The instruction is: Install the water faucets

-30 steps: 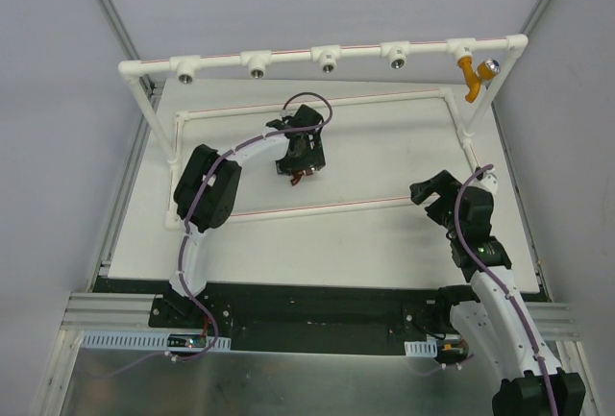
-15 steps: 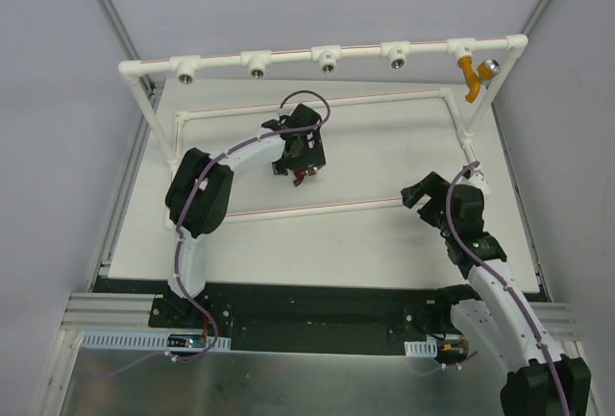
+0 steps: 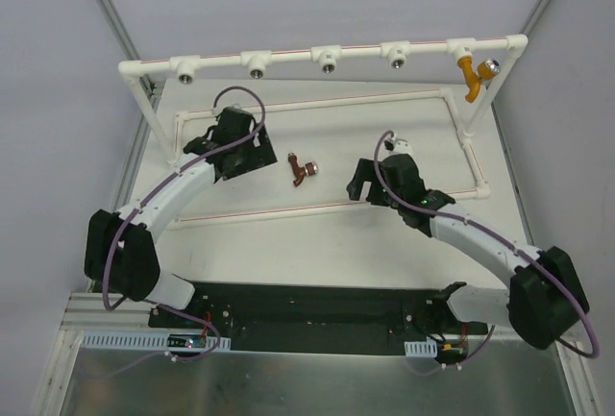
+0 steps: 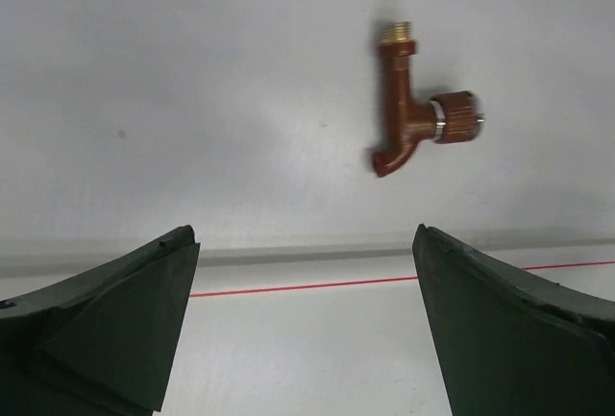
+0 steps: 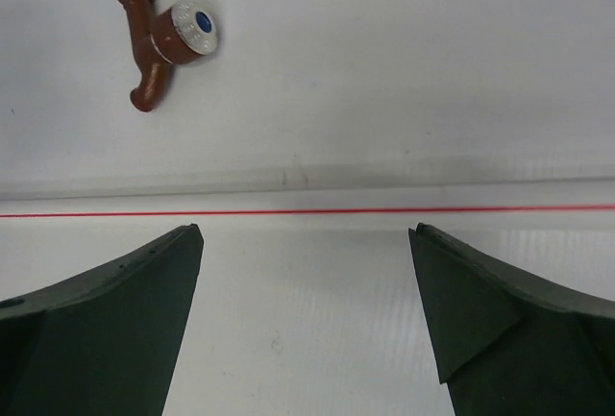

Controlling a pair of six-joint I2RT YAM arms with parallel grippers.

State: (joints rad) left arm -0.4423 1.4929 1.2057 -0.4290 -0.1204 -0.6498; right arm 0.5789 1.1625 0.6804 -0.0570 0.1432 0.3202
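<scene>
The reddish-brown faucet (image 3: 304, 171) lies loose on the white board between my two arms. It shows in the left wrist view (image 4: 408, 118) and in the right wrist view (image 5: 159, 46), ahead of each gripper and untouched. The orange-yellow faucet (image 3: 471, 76) hangs from the rightmost socket of the white pipe rail (image 3: 288, 56). My left gripper (image 3: 258, 152) is open and empty, left of the brown faucet; its jaws stand wide apart (image 4: 306, 325). My right gripper (image 3: 357, 183) is open and empty, right of the brown faucet (image 5: 306, 325).
Several white tee sockets (image 3: 258, 67) with metal-ringed holes hang along the rail, unfilled. A low rectangle of white pipe with red lines (image 3: 317, 207) frames the board. White uprights (image 3: 146, 109) hold the rail at both ends. Grey walls close both sides.
My left gripper moved away from the brown faucet and swung left; the faucet still lies on the board. My right arm swung far left toward the faucet.
</scene>
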